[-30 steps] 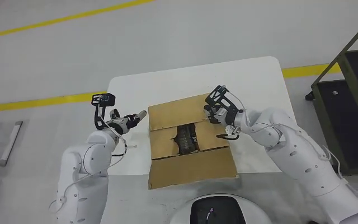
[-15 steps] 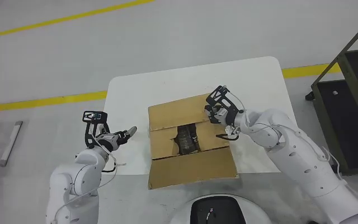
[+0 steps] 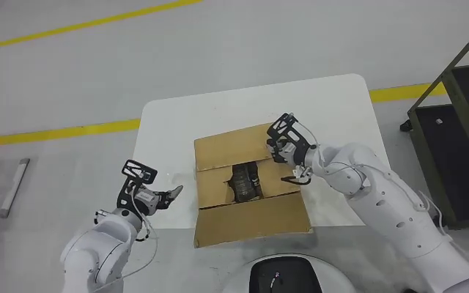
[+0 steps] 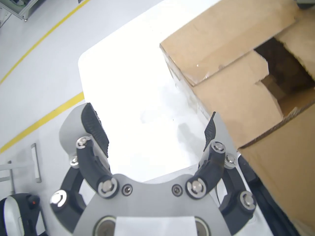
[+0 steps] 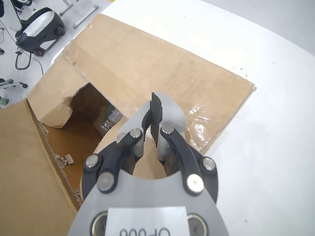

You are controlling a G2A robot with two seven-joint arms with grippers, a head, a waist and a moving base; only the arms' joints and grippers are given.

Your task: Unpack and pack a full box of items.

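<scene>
- Drew the left gripper [image 3: 174, 193] back off the left wall of the cardboard box [image 3: 233, 150], out to its near-left; kept the right gripper [image 3: 277, 149] in place.
- Held the left one released and empty, well apart from the box.
- Kept the right one clenched over the box's right inner flap [image 3: 282, 184]; could not tell whether pinching cardboard.
- Found the bottle [image 3: 245, 182] inside the box, in the gap between flaps, below and just left of the right gripper, far nearer to it than to the left gripper, long axis seemingly far-to-near.

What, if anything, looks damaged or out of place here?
On the cardboard box, an inner flap is torn, with a ragged, crumpled edge beside the opening, and small cardboard scraps lie at the opening's edge.
</scene>
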